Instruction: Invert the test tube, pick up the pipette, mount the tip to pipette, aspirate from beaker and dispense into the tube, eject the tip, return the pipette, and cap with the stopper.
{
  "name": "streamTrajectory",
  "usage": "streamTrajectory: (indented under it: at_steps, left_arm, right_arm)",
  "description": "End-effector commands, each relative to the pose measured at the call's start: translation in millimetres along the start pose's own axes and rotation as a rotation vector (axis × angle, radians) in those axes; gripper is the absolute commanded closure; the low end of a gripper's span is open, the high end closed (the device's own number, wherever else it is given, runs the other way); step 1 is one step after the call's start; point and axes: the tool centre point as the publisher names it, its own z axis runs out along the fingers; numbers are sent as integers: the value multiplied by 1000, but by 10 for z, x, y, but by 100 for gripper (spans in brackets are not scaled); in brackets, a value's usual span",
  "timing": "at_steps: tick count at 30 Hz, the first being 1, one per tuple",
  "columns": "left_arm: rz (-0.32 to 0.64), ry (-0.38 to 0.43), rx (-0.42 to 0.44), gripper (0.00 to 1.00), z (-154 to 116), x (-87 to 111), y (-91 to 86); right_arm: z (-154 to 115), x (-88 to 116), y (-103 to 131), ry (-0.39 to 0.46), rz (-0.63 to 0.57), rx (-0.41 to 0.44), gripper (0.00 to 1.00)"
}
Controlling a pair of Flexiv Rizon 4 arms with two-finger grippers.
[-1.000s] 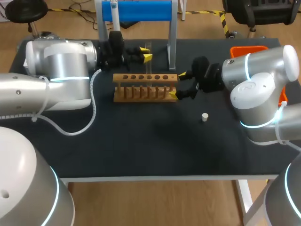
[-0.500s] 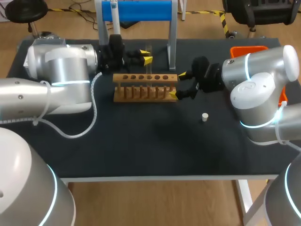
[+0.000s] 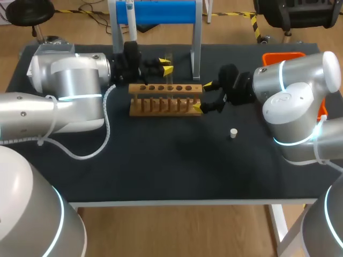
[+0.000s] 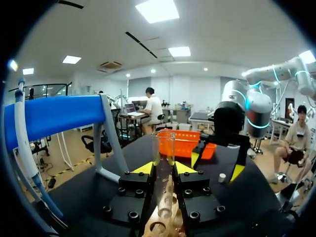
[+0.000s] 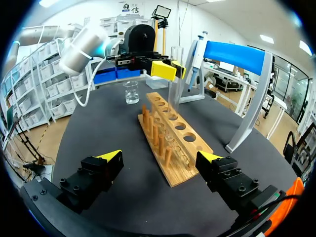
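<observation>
The left arm (image 3: 64, 88), smooth glossy silver-white, lies along the matte black table (image 3: 161, 160). In the right wrist view a small clear glass beaker (image 5: 131, 92) stands on the cloth beyond the rack's far end. A slim white pipette (image 3: 129, 10) hangs on the left post of the stand (image 3: 161, 12), a pale frame with a rounded blue bar across its top.

Just beside that post, the left gripper (image 4: 164, 168) is clamped on the tube (image 4: 163, 148). Its wedge-shaped yellow tips press the clear, straight-walled glass from both sides. The tube stands upright over the rack (image 3: 165, 99) with its round mouth upward. Whether its lower end sits in a hole I cannot tell.

The rack is a long block of pale wood. It has a row of round holes along its top and a row of pegs along the near side.

The right gripper (image 5: 160, 158) is released, its black fingers spread wide. The rack's right end lies between and ahead of them with a gap on each side.

A small white cylindrical stopper (image 3: 233, 132) stands alone on the cloth, near the right gripper. An orange plastic tray (image 3: 282, 56) sits at the far right corner.
</observation>
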Motion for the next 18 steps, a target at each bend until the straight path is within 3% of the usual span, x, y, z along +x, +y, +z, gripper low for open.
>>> streamTrajectory:
  at_steps: [1, 18]
  left_arm:
    - [6, 5, -1, 100, 11, -3, 19]
    - [10, 16, -14, 100, 25, 11, 79]
  right_arm:
    - [-15, -3, 2, 3, 1, 2, 0]
    - [-15, -3, 2, 3, 1, 2, 0]
